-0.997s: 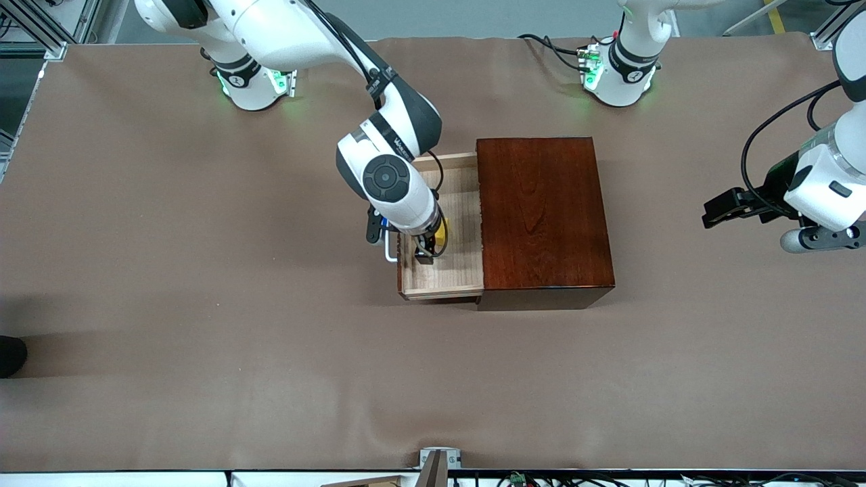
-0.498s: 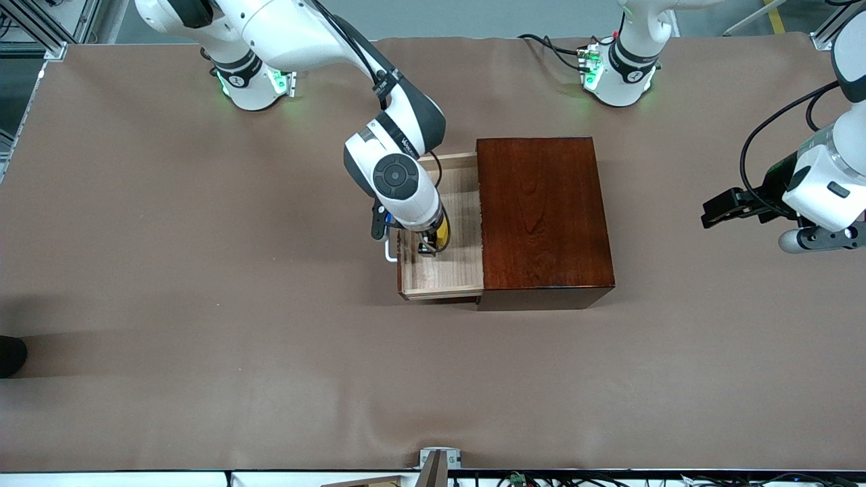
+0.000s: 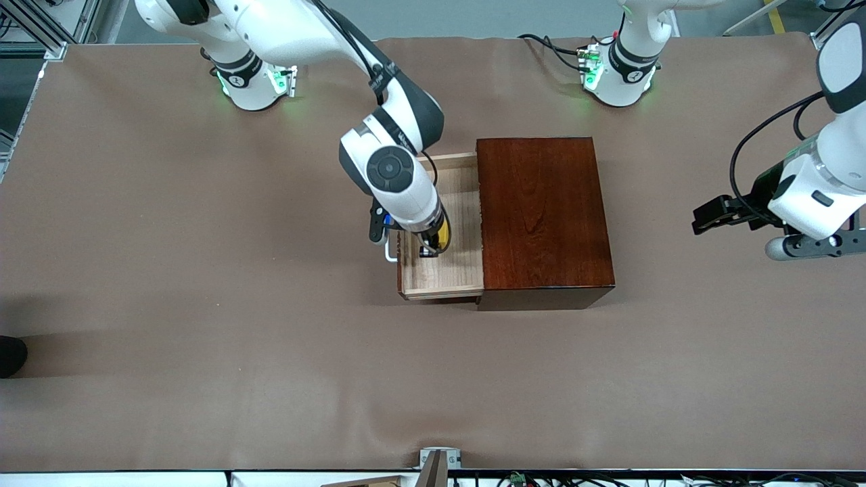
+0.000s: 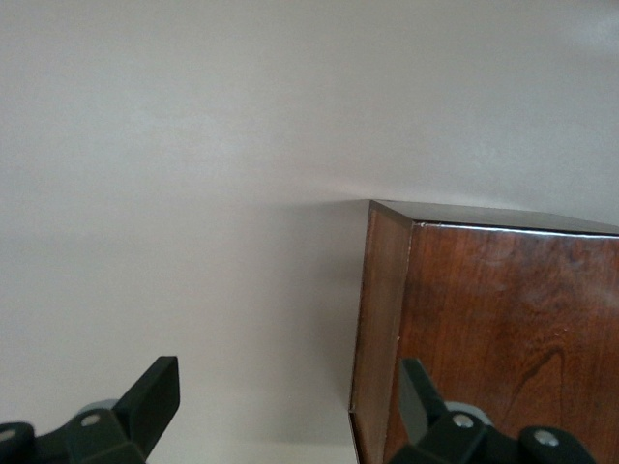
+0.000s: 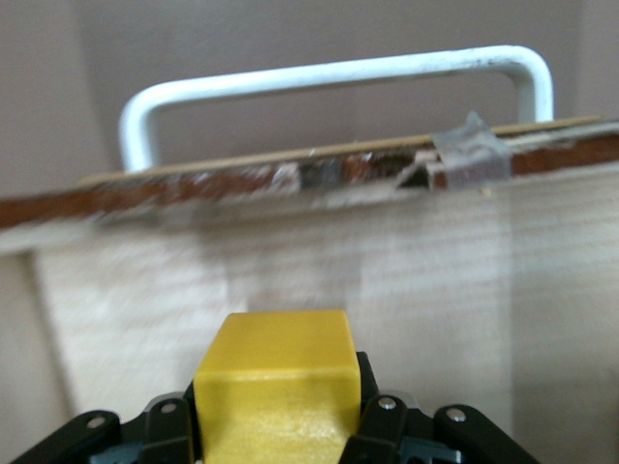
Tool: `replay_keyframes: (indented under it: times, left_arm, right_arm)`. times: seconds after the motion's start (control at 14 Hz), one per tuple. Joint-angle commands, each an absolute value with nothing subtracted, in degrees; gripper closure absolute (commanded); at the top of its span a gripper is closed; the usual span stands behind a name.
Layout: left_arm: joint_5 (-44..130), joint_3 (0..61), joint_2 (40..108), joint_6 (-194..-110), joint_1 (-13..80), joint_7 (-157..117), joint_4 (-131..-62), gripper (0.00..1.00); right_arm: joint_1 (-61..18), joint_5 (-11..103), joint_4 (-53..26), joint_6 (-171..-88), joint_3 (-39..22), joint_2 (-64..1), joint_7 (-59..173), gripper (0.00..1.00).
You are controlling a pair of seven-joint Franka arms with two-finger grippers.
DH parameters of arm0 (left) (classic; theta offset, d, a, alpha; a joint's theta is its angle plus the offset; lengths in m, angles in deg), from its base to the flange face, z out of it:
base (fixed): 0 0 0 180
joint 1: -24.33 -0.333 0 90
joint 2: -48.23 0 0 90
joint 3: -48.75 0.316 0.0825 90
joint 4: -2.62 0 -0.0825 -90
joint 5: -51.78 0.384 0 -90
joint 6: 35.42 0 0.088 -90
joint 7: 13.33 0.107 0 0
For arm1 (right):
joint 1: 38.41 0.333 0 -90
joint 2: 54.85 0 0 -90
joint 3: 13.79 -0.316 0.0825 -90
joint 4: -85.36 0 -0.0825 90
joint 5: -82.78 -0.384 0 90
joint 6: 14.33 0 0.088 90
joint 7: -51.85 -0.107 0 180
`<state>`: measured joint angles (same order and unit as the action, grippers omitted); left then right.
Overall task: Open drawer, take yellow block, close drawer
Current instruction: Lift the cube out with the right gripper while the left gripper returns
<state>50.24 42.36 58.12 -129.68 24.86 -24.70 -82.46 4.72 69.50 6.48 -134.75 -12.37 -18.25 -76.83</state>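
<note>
The right end effector [image 3: 427,247] is clamped on the yellow block [image 5: 278,391], held inside the pulled-out drawer [image 3: 443,270]. In the right wrist view the block is seen squeezed between both fingers [image 5: 382,430], facing the drawer's front wall and white handle [image 5: 329,82]; in the front view only a yellow sliver [image 3: 441,235] shows beneath the wrist. The wooden box [image 3: 543,215] sits mid-table [image 3: 203,304]. The left end effector [image 3: 710,218], fingers apart, waits over the table's left-arm end; its wrist view shows the box's corner [image 4: 484,338].
</note>
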Motion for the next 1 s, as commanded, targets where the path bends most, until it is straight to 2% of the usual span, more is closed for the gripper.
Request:
replay_keyframes:
  times: [0.0,0.14,0.28,0.64,0.93]
  left_arm:
    - [50.0,42.2,57.8,-130.2,24.8,-25.2,-82.6,0.0]
    - [50.0,42.2,57.8,-130.4,24.9,-25.2,-82.5,0.0]
    - [49.9,42.2,58.6,-131.0,24.5,-25.0,-82.5,0.0]
    - [53.0,42.0,59.0,-131.4,25.8,-19.7,-82.3,0.0]
    - [54.8,41.5,60.4,-131.5,30.9,-5.5,-81.0,0.0]
  right_arm:
    - [2.9,70.3,5.1,-130.1,-12.3,-24.7,-69.5,1.0]
    - [-0.7,70.3,5.0,-125.3,-12.3,-27.2,-59.4,1.0]
    - [-5.3,70.2,4.8,-123.8,-12.3,-28.7,-49.2,1.0]
    - [-16.9,70.3,3.4,-121.3,-12.2,-28.8,-23.5,1.0]
    - [-25.3,72.2,2.3,-120.2,-12.2,-28.2,-5.6,1.0]
